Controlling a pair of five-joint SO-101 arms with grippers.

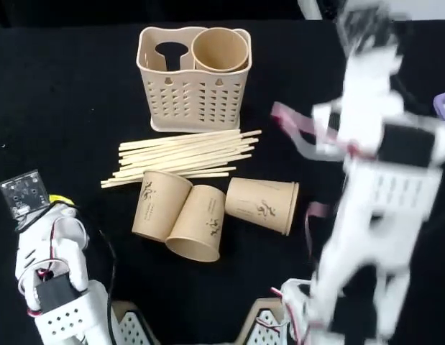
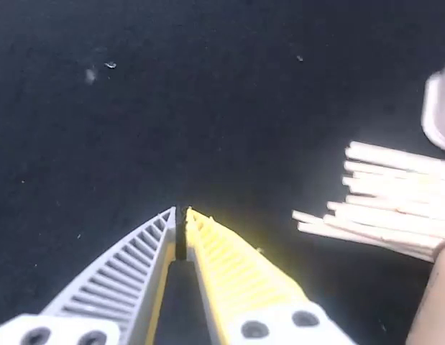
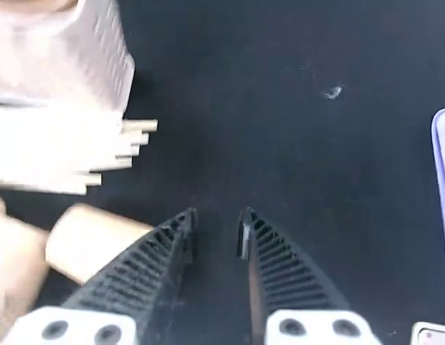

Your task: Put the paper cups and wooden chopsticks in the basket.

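the basket [image 1: 192,79] is standing upright at the far middle of the black tabletop [image 1: 64,108]. one paper cup [image 1: 220,49] is already sitting upright in its right compartment. the wooden chopsticks [image 1: 182,154] are lying in a loose bundle just in front of the basket, running roughly across the tabletop. three more paper cups are lying on their sides just in front of the chopsticks. the left cup [image 1: 159,205] and the middle cup [image 1: 198,223] are touching each other, and the right cup [image 1: 263,205] is lying near them with its mouth facing right. the left end effector [image 2: 180,214] is hovering over bare tabletop near the left ends of the chopsticks, its jaws pressing together and holding nothing. the right end effector [image 3: 216,215] is hanging over the tabletop beside the right cup, its jaws standing a narrow gap apart and holding nothing.
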